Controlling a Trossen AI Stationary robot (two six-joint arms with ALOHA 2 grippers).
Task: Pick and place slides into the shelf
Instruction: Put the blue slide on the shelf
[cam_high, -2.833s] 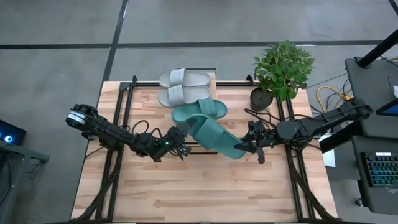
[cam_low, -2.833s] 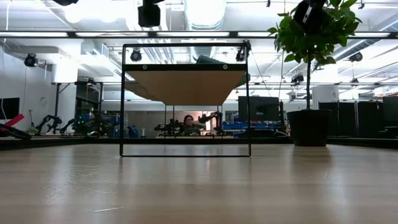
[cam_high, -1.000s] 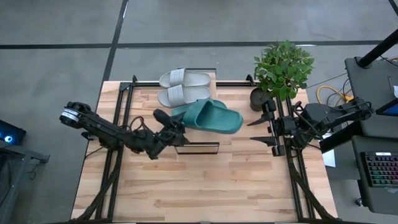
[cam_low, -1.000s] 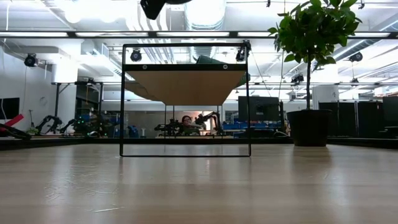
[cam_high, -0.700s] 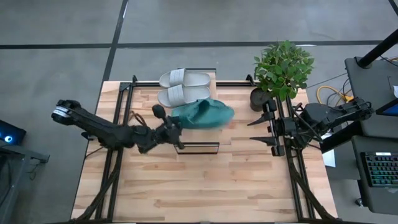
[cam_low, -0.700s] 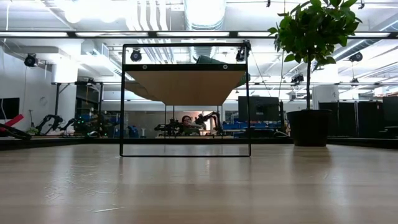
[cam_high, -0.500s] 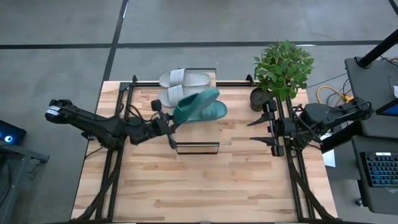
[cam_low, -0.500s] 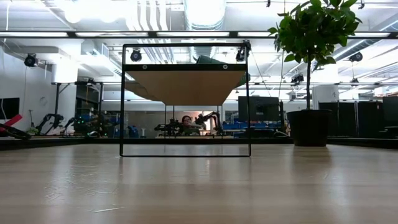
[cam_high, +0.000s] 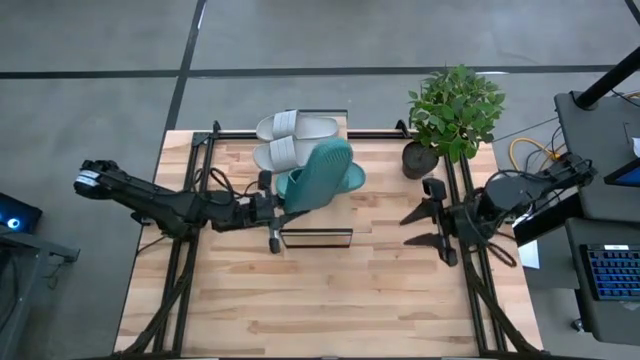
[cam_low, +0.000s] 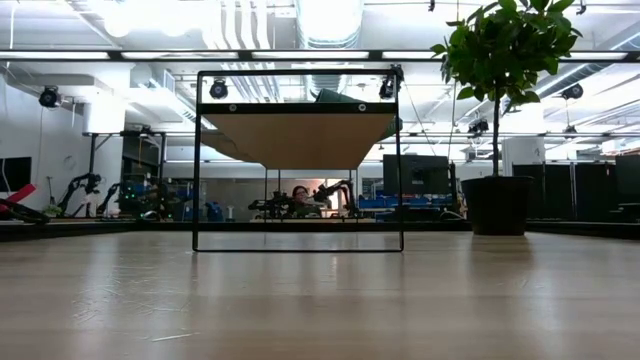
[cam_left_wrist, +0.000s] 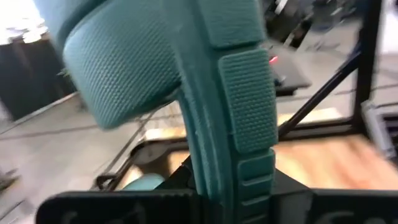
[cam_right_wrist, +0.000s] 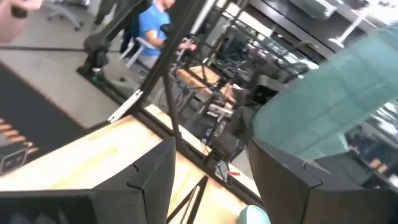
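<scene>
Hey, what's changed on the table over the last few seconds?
The right gripper let go of the teal slide and drew back, open. The left gripper kept hold and tilted it up beside the white slides on the shelf. White pair and plant unchanged.

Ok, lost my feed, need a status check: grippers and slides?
Left gripper shut on teal slide, tilted up over shelf. Right gripper open, empty, off right. White slides shelved. Nothing blocking.
</scene>
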